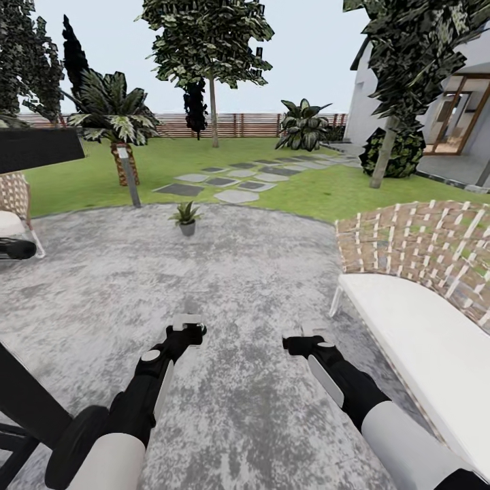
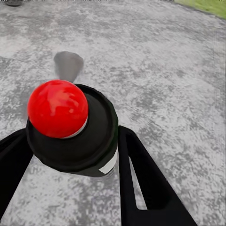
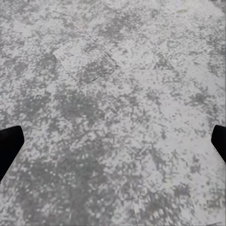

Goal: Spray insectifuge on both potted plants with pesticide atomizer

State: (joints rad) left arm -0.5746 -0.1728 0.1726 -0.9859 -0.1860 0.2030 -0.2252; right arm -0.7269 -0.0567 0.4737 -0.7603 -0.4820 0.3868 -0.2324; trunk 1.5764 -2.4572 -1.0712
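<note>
My left gripper is shut on the pesticide atomizer, held low over the grey patio. In the left wrist view the atomizer shows as a dark round body with a red dot on top, pinched between the two black fingers. One potted plant, a small green rosette in a grey pot, stands at the patio's far edge, well ahead of both grippers. The other potted plant is out of view. My right gripper is open and holds nothing; in the right wrist view its fingertips sit wide apart above bare paving.
A wicker sofa with a white cushion lies close on the right. A wicker chair stands at the left. A bollard lamp and a palm are behind the plant, then stepping stones, lawn and a fence.
</note>
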